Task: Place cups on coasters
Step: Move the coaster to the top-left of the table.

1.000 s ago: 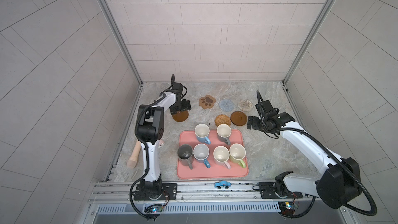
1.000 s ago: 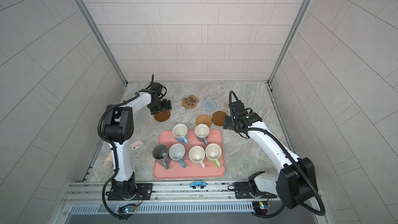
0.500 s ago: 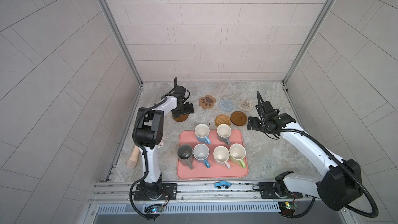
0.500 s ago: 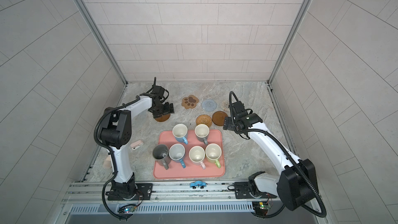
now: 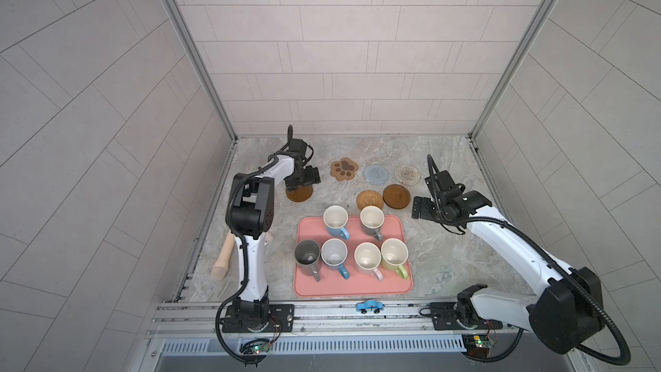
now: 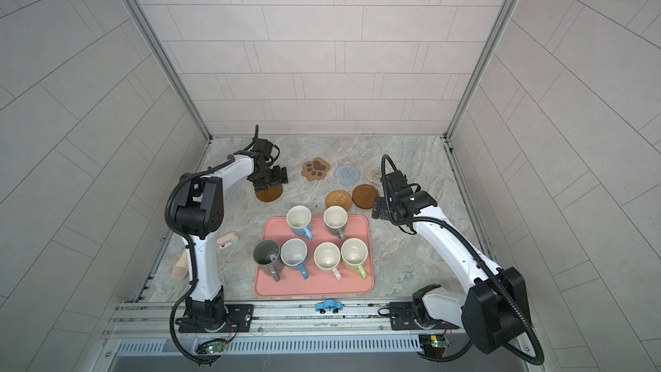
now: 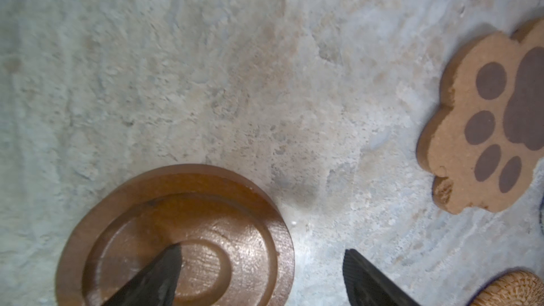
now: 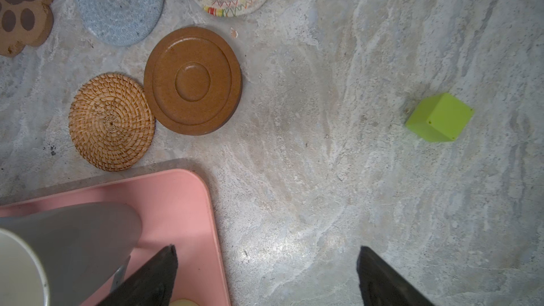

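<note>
Mugs, all six, are standing upright on the pink tray (image 5: 357, 289) at six o'clock of the table in both top views. The dark grey mug (image 5: 307, 255), blue mug (image 5: 334, 254), pale pink mug (image 5: 367, 257) and light green mug (image 5: 394, 254) are forming the near row. The second blue mug (image 5: 335, 219) and grey-brown mug (image 5: 372, 219) are sitting behind them.

We are seeing every coaster lying bare. Between twelve and one o'clock of the tray are lying:
- the paw-print coaster (image 5: 344, 169)
- the knit coaster (image 5: 376, 174)
- the patterned coaster (image 5: 407, 174)
- the rattan coaster (image 5: 369, 200)
- a wooden disc (image 5: 396, 196), just beside the rattan one

The other wooden disc (image 5: 299, 194) is lying apart at ten o'clock.

The left gripper (image 5: 303, 177) is hanging over that disc with its jaws spread. The right gripper (image 5: 420, 207) is hovering at two o'clock of the tray, jaws spread wide and gripping nothing.
</note>
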Controlling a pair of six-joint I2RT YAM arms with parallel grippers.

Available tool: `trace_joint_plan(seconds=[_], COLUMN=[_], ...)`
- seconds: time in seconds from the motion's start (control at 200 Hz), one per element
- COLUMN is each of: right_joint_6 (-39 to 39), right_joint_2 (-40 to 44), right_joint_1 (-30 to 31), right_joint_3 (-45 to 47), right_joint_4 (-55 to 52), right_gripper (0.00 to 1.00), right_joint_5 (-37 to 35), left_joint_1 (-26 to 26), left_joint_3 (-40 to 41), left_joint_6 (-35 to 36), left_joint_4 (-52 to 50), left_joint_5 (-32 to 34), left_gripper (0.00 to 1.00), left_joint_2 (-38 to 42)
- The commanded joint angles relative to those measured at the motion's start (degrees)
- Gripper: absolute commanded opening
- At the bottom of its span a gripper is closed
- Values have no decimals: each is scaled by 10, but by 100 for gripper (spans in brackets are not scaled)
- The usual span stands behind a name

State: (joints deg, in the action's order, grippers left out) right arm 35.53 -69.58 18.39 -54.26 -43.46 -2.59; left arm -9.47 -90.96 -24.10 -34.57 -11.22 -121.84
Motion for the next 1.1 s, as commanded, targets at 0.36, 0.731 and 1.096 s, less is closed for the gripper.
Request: trace_joint_plan(seconds=[0.36,0.731,1.096], right_joint_6=[10,10,0], right_joint_2=[4,0,-10], right_joint_1=[5,6,5], right_joint_3=[0,-3,-7], right_joint_4=[-6,-10,-14], right_gripper=[97,97,97], right_joint_5=[-8,-11,-19], left_joint_1=[7,6,7], left_joint_3=[-68,-140,-210], left_joint_6=[31,22,12], left_joint_4=[-50,-60,-61], left_joint_5=[16,14,20], left_gripper=[93,93,94], left_joint_2=[-52,-104,-148])
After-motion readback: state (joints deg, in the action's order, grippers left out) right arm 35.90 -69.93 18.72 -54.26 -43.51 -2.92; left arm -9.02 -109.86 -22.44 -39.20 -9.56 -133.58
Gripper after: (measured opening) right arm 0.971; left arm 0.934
